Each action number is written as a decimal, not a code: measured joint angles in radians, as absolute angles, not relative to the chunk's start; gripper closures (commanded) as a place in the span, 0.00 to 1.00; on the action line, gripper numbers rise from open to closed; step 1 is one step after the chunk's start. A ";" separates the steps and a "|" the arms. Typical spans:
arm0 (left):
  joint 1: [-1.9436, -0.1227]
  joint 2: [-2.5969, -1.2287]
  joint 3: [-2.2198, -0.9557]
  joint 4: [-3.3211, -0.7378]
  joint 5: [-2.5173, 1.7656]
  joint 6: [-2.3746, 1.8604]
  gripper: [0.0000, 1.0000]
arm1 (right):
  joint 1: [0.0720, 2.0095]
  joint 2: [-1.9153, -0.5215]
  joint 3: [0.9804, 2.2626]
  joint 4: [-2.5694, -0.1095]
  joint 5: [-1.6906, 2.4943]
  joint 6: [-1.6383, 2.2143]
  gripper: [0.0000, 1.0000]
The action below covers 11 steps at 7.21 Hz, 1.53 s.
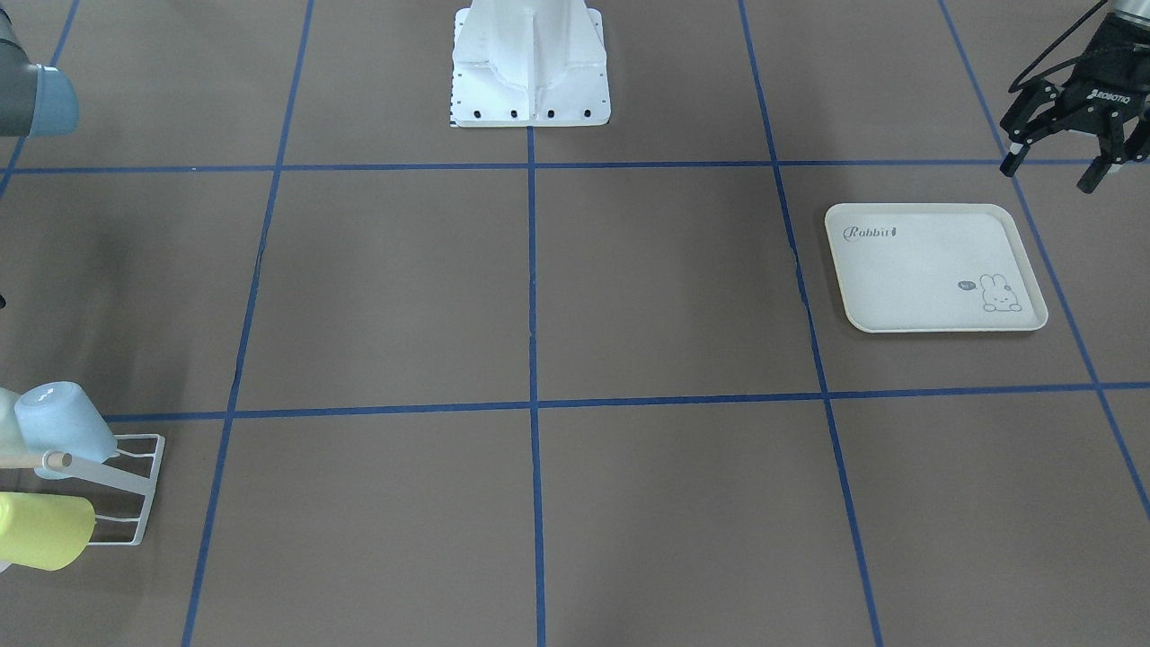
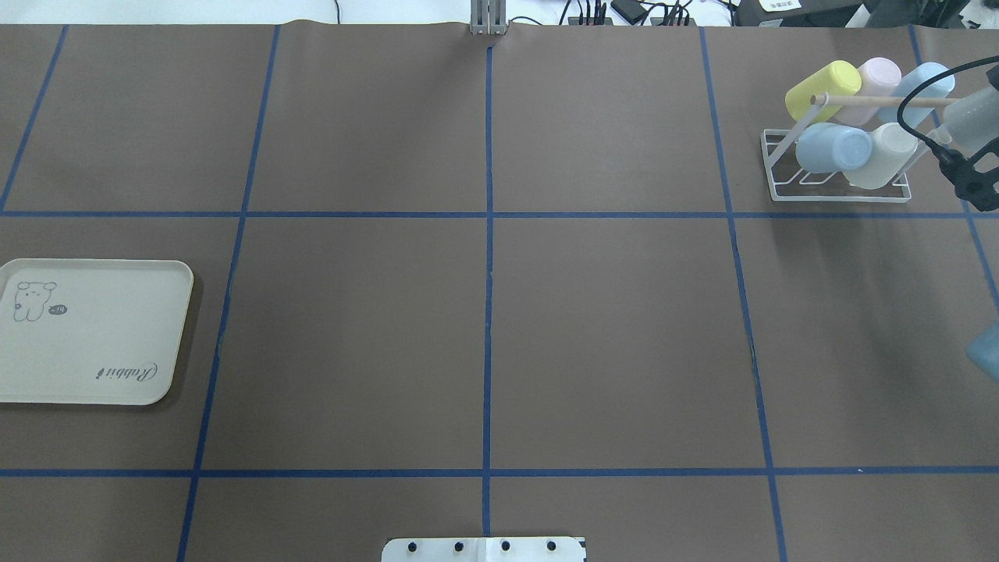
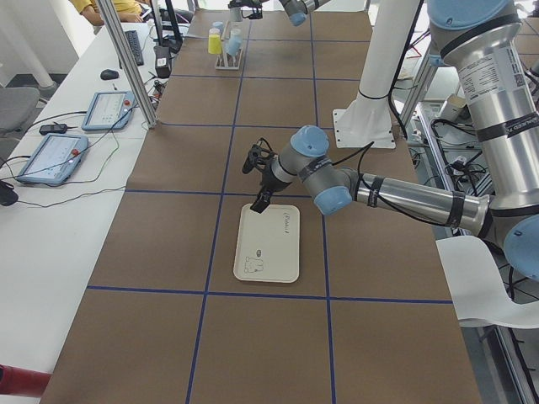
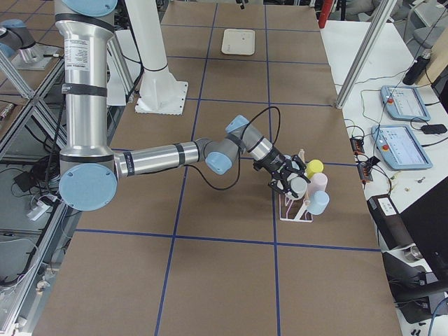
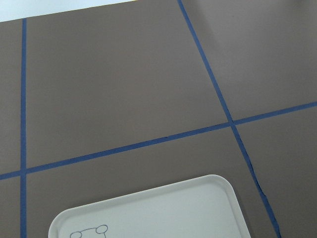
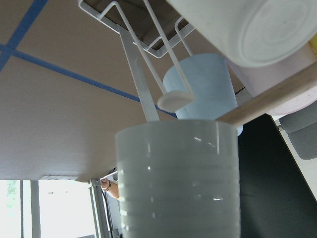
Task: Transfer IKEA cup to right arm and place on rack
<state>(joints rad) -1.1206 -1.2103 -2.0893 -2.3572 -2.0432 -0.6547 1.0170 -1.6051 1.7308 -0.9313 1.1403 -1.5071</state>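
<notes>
A pale, translucent ribbed IKEA cup [image 6: 178,183] fills the right wrist view, and my right gripper [image 4: 287,180] is shut on it. The cup [image 2: 972,117] hangs at the right end of the white wire rack [image 2: 839,193], close to a prong [image 6: 176,99] and the wooden dowel [image 6: 267,101]. Whether it touches the prong I cannot tell. The rack [image 1: 135,490] carries several pastel cups. Far across the table, my left gripper [image 1: 1065,166] hangs open and empty over the far edge of the tray [image 1: 934,265].
The cream rabbit-print tray [image 2: 94,336] lies empty on the robot's left side. The white robot base [image 1: 530,67] stands at the table's middle edge. A side bench with tablets [image 3: 50,156] and a seated person runs along the operators' side.
</notes>
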 measured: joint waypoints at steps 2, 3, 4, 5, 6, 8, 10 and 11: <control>-1.121 -1.210 -2.088 -2.359 -2.043 -0.659 0.00 | 1.008 -1.606 1.730 -0.931 1.139 -1.505 0.77; -1.121 -1.210 -2.088 -2.359 -2.043 -0.659 0.00 | 1.001 -1.607 1.728 -0.931 1.138 -1.505 0.76; -1.120 -1.210 -2.087 -2.359 -2.043 -0.660 0.00 | 0.994 -1.607 1.725 -0.932 1.137 -1.505 0.72; -1.120 -1.210 -2.087 -2.359 -2.043 -0.660 0.00 | 0.989 -1.607 1.720 -0.932 1.136 -1.505 0.65; -1.120 -1.210 -2.087 -2.359 -2.043 -0.660 0.00 | 0.983 -1.607 1.714 -0.933 1.132 -1.505 0.58; -1.120 -1.211 -2.087 -2.359 -2.043 -0.660 0.00 | 0.970 -1.605 1.696 -0.932 1.120 -1.505 0.42; -1.120 -1.212 -2.088 -2.359 -2.043 -0.660 0.00 | 0.960 -1.604 1.686 -0.932 1.112 -1.510 0.10; -1.120 -1.213 -2.088 -2.359 -2.043 -0.660 0.00 | 0.952 -1.602 1.681 -0.932 1.109 -1.516 0.02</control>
<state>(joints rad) -1.1198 -1.2128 -2.0877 -2.3593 -2.0433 -0.6596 0.9524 -1.6021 1.6807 -0.9325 1.1094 -1.5156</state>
